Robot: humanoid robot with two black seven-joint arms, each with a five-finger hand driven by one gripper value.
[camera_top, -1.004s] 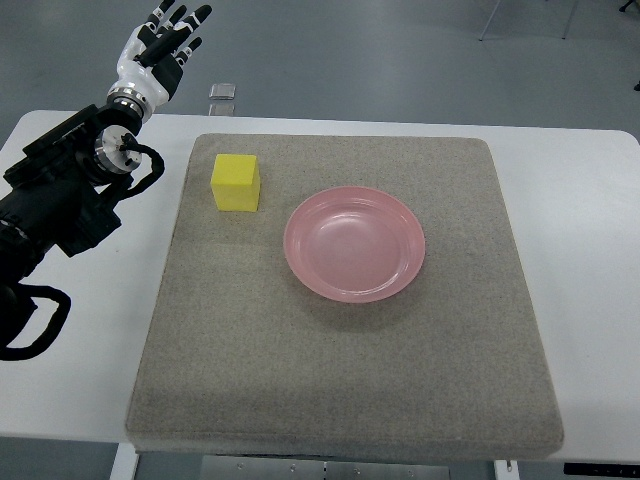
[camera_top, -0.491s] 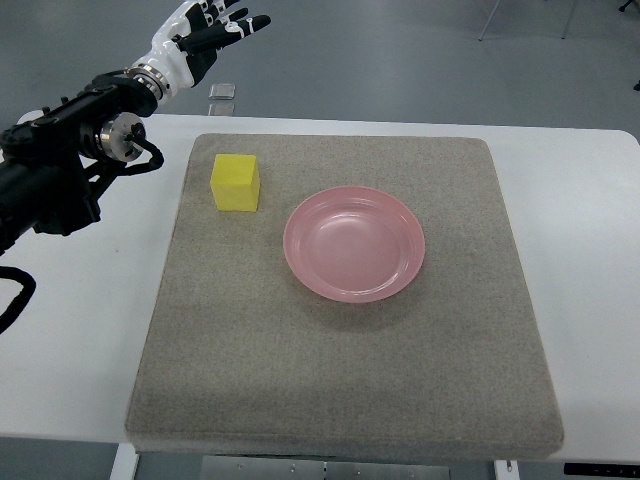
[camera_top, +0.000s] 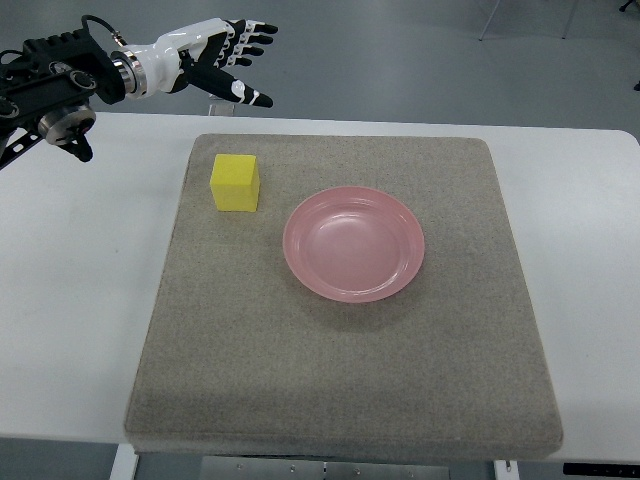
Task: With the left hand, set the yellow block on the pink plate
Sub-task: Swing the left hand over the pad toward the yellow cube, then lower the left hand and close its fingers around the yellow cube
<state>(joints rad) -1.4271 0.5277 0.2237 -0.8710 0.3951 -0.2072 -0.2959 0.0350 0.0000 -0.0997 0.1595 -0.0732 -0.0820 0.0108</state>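
Top view shows us at the reach step, with nothing grasped yet. Our left hand (camera_top: 222, 62) comes in from the upper left on its black arm (camera_top: 55, 80), palm turned sideways, fingers (camera_top: 252, 33) spread and thumb (camera_top: 252, 96) extended, holding nothing. It hangs beyond the far edge of the grey felt mat (camera_top: 340, 390), up and slightly left of the yellow block (camera_top: 235, 183), and clearly apart from it.

The yellow block sits upright on the mat near its far left corner, not yet touched. Just to the right of the block, near but not touching it, lies the pink plate (camera_top: 353, 243), empty, roughly at the mat's middle.

We judge the next move to be bringing the hand down and toward us until the fingers straddle the block, then closing on two opposite faces. After that comes a short lift and a short carry to the right, over the plate's rim, before setting the block in the plate's shallow centre. The block looks rigid and square-edged, so we expect a plain pinch to hold it.

The mat rests on a white table (camera_top: 70, 300), which shows bare on either side of it. Beyond the table lies a grey floor (camera_top: 400, 60), and thin chair or stand legs (camera_top: 520, 20) show to the far right of the block. Our right hand is out of sight.
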